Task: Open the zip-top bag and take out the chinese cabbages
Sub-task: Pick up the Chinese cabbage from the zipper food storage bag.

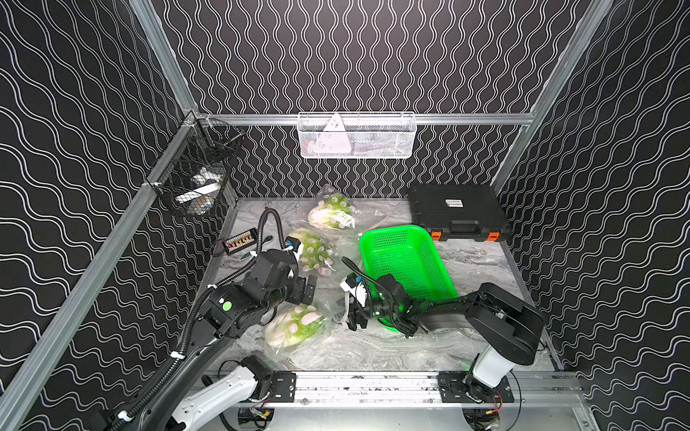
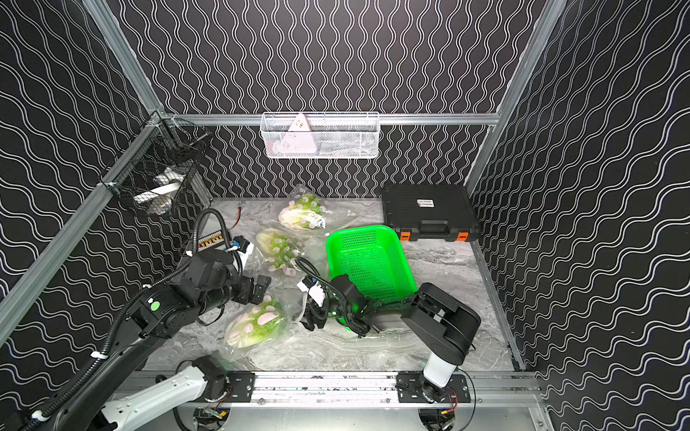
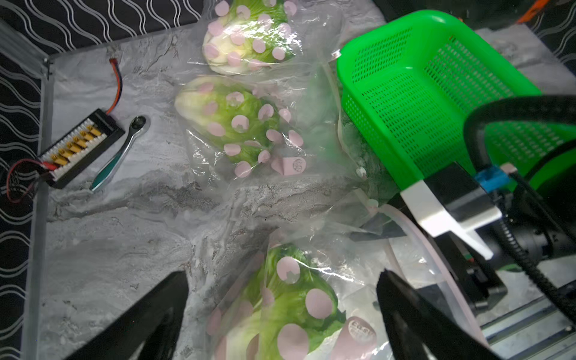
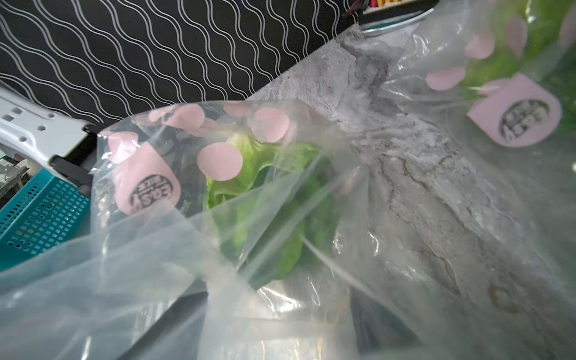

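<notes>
Though the left gripper (image 3: 282, 277) hangs wide and empty just above the nearest chinese cabbage (image 1: 295, 324), the right gripper (image 1: 354, 319) sits at the mouth of that cabbage's zip-top bag (image 4: 124, 280), plastic draped over it, so whether it pinches anything cannot be told. All three lie bagged on the table (image 1: 485, 268), the middle cabbage (image 1: 313, 250) and far cabbage (image 1: 332, 212) beside the green basket (image 1: 392, 228).

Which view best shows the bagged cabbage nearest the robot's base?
Both top views: the nearest cabbage lies whole in its clear bag, white base to green leaves. The left wrist view crops it at the frame edge; the right wrist view shows only blurred leaves through plastic.
</notes>
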